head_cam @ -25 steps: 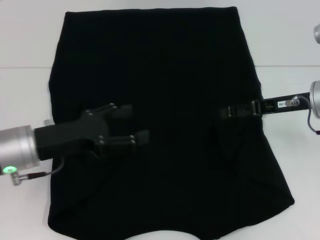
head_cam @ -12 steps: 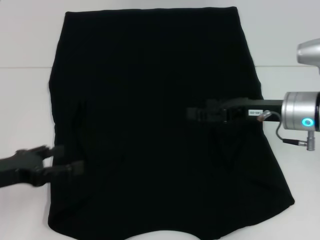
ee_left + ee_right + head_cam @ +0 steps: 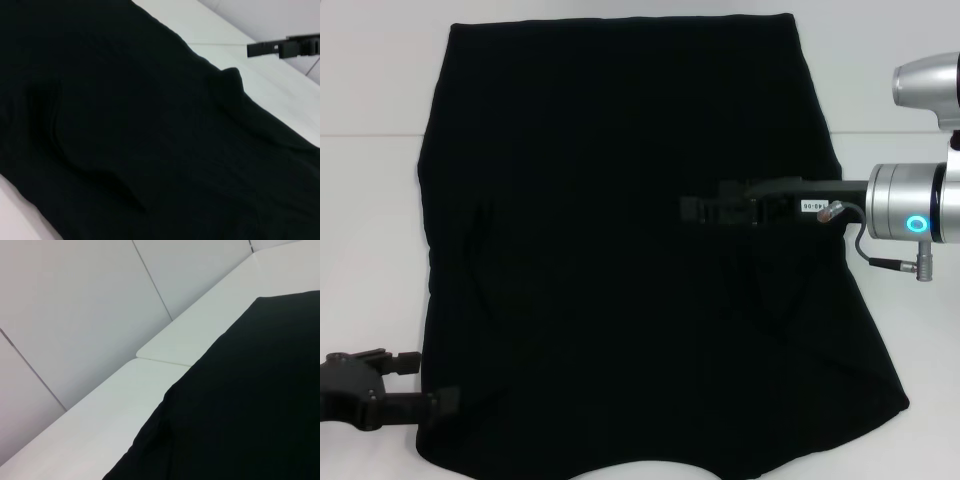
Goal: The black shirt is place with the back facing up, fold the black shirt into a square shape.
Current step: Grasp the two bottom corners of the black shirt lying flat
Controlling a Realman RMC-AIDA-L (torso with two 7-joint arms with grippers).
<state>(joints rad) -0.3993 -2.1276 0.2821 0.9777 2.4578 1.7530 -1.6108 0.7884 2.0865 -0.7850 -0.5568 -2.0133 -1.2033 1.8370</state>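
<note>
The black shirt (image 3: 620, 130) lies flat on the white table and fills most of the head view. It also shows in the left wrist view (image 3: 125, 130) and the right wrist view (image 3: 260, 410). My left gripper (image 3: 432, 380) is open at the shirt's near left corner, at the edge of the cloth, with nothing between its fingers. My right gripper (image 3: 692, 211) reaches in from the right over the shirt's middle. It looks like one thin bar but is open, with no cloth seen in it. In the left wrist view the right gripper (image 3: 252, 48) hangs above the shirt.
The white table (image 3: 370, 220) shows bare strips to the left and right of the shirt and along the far side. White wall panels (image 3: 75, 305) stand behind the table. Small creases mark the cloth near the right gripper.
My left gripper has pulled back from the shirt's left middle to its near left corner. My right gripper has moved in from the right edge toward the shirt's centre.
</note>
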